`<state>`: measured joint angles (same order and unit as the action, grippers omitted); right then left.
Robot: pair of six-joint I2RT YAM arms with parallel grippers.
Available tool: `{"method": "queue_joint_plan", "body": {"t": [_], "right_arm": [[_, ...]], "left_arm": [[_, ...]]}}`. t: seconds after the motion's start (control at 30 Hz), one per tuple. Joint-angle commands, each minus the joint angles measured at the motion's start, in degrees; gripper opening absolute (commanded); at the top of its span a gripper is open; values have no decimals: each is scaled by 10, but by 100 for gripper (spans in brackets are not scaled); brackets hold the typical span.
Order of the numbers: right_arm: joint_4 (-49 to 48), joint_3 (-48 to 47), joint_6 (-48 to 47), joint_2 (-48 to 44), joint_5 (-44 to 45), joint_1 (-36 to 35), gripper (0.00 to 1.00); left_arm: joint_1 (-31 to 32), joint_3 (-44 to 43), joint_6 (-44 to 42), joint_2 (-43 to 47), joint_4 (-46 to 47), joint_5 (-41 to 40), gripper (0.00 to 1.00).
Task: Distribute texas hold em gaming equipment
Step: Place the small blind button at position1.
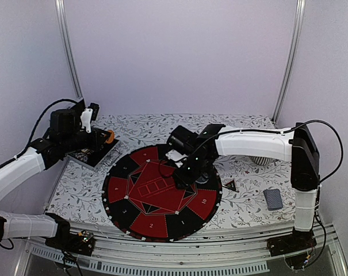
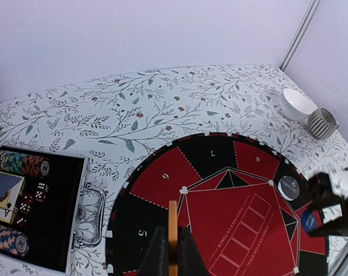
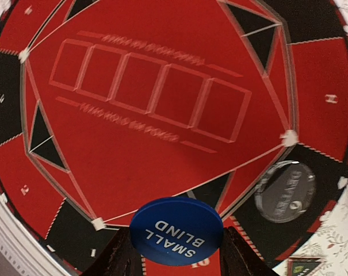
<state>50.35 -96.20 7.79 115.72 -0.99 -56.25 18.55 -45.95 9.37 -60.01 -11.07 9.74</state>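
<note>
My left gripper (image 2: 173, 246) is shut on an orange disc button (image 2: 173, 230), held edge-on left of the round red-and-black poker mat (image 2: 231, 224). In the top view this gripper (image 1: 103, 137) hangs over the table's left side by the open case. My right gripper (image 3: 176, 256) is shut on a blue disc button (image 3: 176, 231) reading SMALL BLIND, low over the mat's right half (image 1: 162, 192). A dark-and-white dealer disc (image 3: 286, 192) lies on a black segment nearby. The grey-blue card deck (image 1: 272, 199) and the small triangle marker (image 1: 230, 185) lie right of the mat.
An open black case (image 2: 64, 230) with stacked chips (image 2: 23, 164), dice and a card sits at the left. A white bowl (image 2: 294, 103) and a ribbed grey cup (image 2: 322, 123) stand at the back right. The floral tablecloth (image 2: 162, 109) ends at white walls.
</note>
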Motion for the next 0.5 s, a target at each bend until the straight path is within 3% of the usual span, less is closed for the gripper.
{"method": "queue_joint_plan", "body": {"t": [0.0, 0.3, 0.47], "right_arm": [[19, -1, 26, 33, -12, -84, 15], [59, -93, 14, 149, 16, -159, 12], [72, -84, 19, 151, 32, -163, 12]], "left_arm": [[-5, 8, -9, 5, 8, -3, 0], [-6, 8, -8, 3, 8, 2, 0], [-6, 8, -8, 2, 9, 5, 0]]}}
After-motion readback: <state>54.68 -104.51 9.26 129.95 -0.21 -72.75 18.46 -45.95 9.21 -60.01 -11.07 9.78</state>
